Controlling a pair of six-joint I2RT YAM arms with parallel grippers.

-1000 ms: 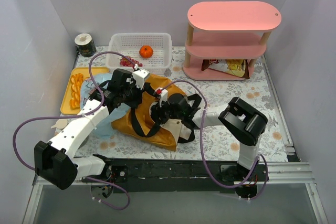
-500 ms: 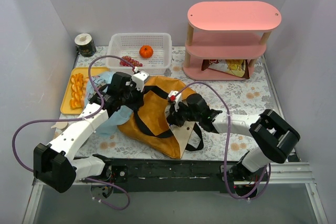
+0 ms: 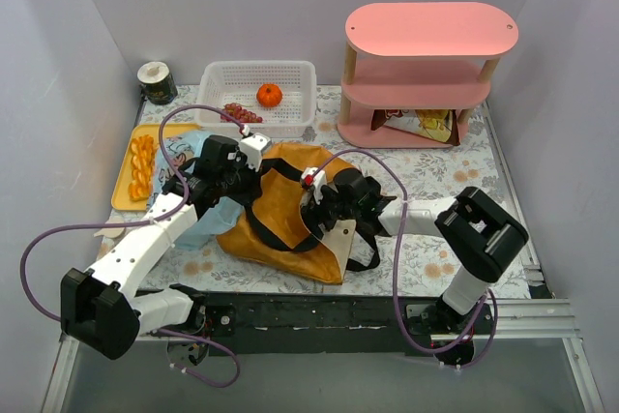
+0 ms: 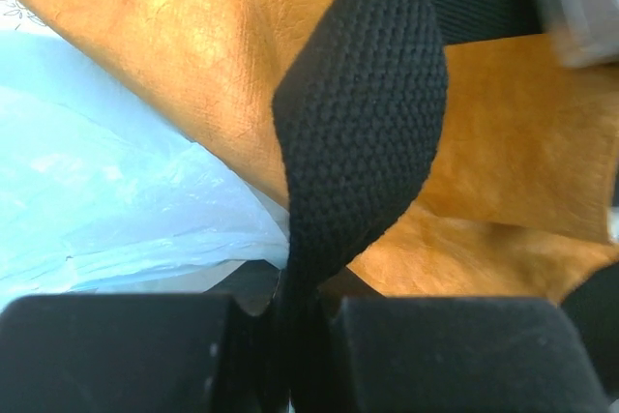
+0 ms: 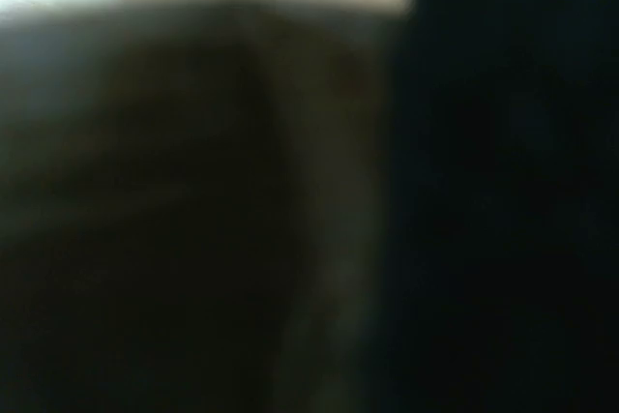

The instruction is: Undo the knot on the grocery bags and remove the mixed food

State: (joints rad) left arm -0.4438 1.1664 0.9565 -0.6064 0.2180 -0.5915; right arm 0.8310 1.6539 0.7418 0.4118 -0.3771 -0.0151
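The left hand (image 4: 287, 321) pinches the black strap (image 4: 363, 132) of the tote (image 3: 290, 260). The right hand (image 3: 324, 212) lies at its mouth; I cannot tell whether it is spread or pressed together.

1. Pink two-tier shelf (image 3: 430, 28): back right of floral table (image 3: 464, 176).
2. White mesh basket (image 3: 218, 84): back centre, left of shelf.
3. Yellow tray (image 3: 122, 195): left side.
4. Dark cup, white rim (image 3: 155, 82): upright, back left corner.
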